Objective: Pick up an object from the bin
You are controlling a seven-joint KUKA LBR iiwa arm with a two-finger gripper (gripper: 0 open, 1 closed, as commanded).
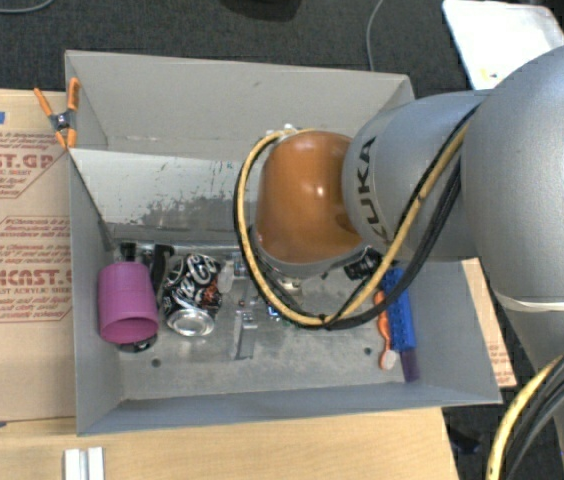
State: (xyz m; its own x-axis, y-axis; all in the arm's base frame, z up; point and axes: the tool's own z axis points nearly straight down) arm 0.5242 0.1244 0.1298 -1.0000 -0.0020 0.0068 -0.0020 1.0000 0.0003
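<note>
The step in hand looks like the reach, not the lift; the gripper [246, 330] hangs low over the floor of the grey bin [212, 98], below the orange cover [302, 203] on the wrist, and I see nothing carried in it; how far open it stands I cannot tell from this angle.

The nearest thing is a crushed can [190, 293], black, white and red, lying just to the gripper's left; touching the can's other side is a purple cup [127, 303] on its side, mouth toward the front wall. A blue and orange tool [398, 328] (perhaps a toothbrush, though I cannot be sure) lies well apart by the right wall.

If the can is the target, my judgement is that the next move calls for a short shift left before closing; its dented metal may slip, and the cup pressed against it leaves little room on that side.

Writing: the arm [432, 178] bears the letters KUKA; the can's print is too crumpled to read.
</note>
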